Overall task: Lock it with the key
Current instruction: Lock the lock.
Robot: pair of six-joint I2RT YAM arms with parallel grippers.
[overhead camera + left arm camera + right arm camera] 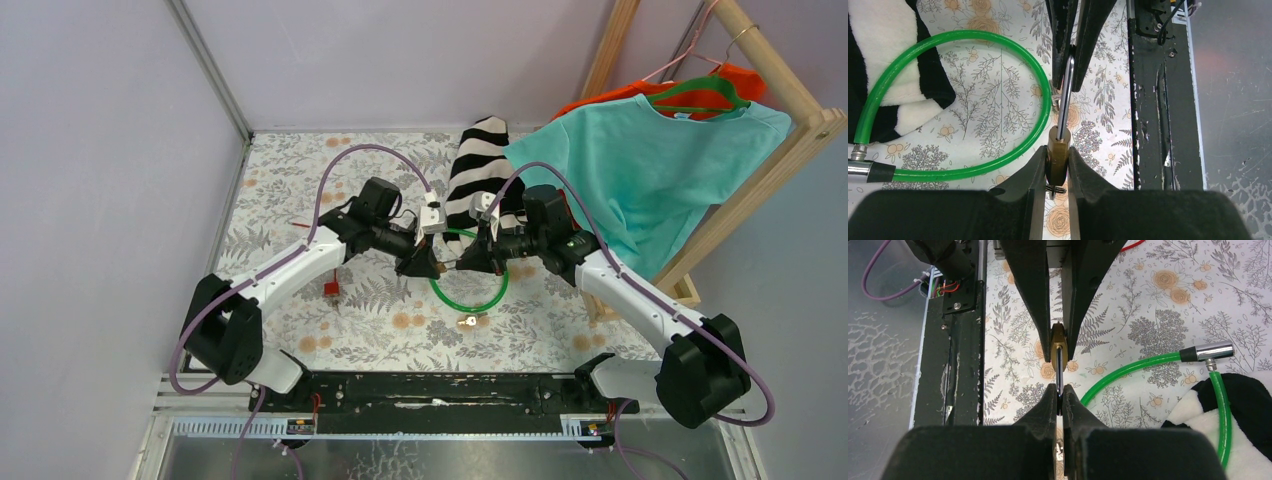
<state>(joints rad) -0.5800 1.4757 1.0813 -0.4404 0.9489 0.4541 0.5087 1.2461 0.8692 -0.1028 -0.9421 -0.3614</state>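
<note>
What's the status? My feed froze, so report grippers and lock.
Left gripper shut on padlock. Right gripper shut on key, blade in the padlock. Green cable lies below, nothing blocking.

No lettering, brand, number or sign can be read in any view; nothing legible is seen on the padlock (1058,152), the key (1065,100), the green cable (973,34) or the teal shirt (650,180).
</note>
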